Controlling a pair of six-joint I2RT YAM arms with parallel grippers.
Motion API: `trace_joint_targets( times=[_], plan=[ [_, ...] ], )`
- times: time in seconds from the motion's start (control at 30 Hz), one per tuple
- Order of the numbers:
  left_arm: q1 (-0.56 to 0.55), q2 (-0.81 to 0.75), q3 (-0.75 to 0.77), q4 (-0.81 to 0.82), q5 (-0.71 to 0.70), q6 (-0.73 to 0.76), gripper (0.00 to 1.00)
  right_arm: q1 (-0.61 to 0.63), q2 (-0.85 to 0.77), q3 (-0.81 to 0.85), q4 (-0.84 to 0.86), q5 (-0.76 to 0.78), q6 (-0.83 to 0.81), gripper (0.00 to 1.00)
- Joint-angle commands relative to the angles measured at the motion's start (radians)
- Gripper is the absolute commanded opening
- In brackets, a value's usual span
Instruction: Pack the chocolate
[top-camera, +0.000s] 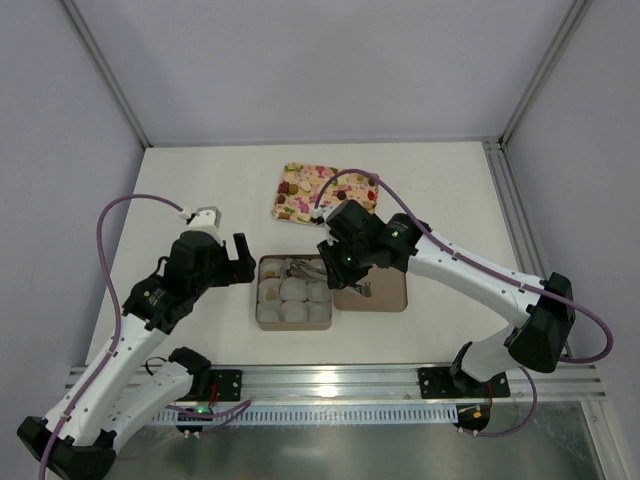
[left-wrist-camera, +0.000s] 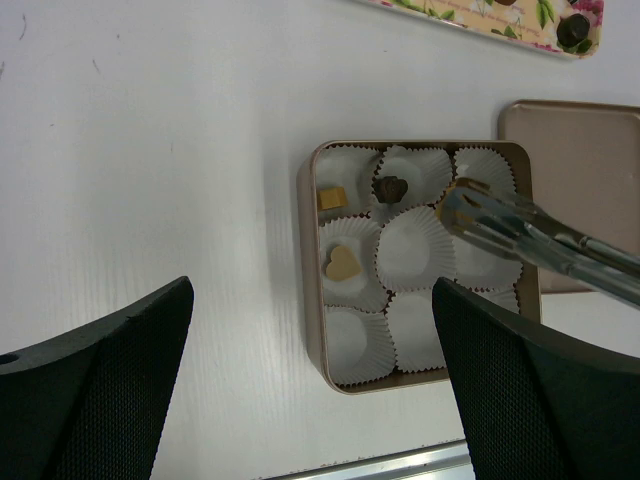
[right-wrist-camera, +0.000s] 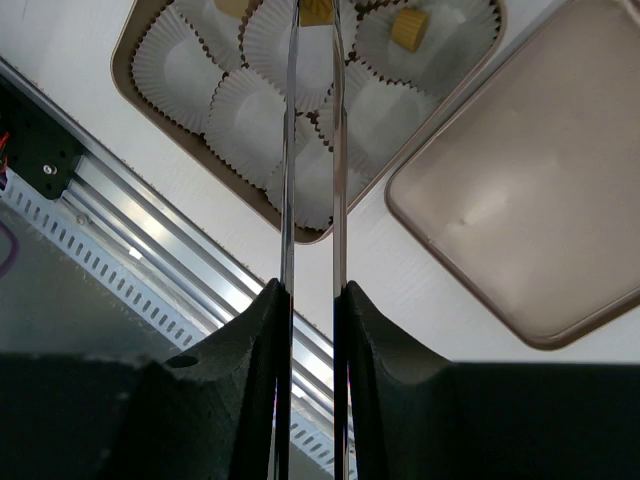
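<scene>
Right wrist view had my right claw pinched narrow on a pair of metal tongs, with the blades running out over the box. It looked like a tan chocolate sat between the tips. It was cropped at the top edge of that view though, so I'd only call that likely. My left claw hung spread wide and empty above the bench, just beside the box's left wall and touching nothing.

As I read it, the step in hand was dropping that piece into a free paper cup. Doing it cleanly meant keeping the pinch steady and coming straight down over the middle cup. I'd get the tips low into the paper before easing off, open only a little so the blades didn't snag the crinkled edges, then lift straight up.

Four pieces already sat in the box: a heart-shaped piece in the cup left of the middle one, with a tan square, a dark bonbon and another tan piece in the far row.

The cups were packed touching each other, so a sloppy approach could have nudged the heart or crushed a neighbour. The lid lay flat just beside the box on the right, under the tongs' path. Farthest out, the flower tray held more chocolate waiting, one dark piece showing at its end.
</scene>
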Motion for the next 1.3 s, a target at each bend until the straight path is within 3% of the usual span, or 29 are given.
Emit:
trace_joint_targets(
  times=[0.0, 0.67, 1.03, 1.27],
  plan=[
    [0.004, -0.005, -0.001, 0.006, -0.007, 0.0, 1.0, 0.038, -0.03, -0.023, 0.039, 0.02, 0.042, 0.3],
    [0.004, -0.007, -0.001, 0.006, -0.007, -0.001, 1.0, 0.095, 0.027, -0.052, 0.061, 0.026, 0.055, 0.31],
    [0.004, -0.005, -0.001, 0.006, -0.009, -0.001, 1.0, 0.096, 0.044, -0.054, 0.062, 0.03, 0.049, 0.41],
    [0.004, -0.005, -0.003, 0.005, -0.01, -0.001, 1.0, 0.093, 0.026, 0.007, 0.041, 0.072, 0.041, 0.42]
  ],
)
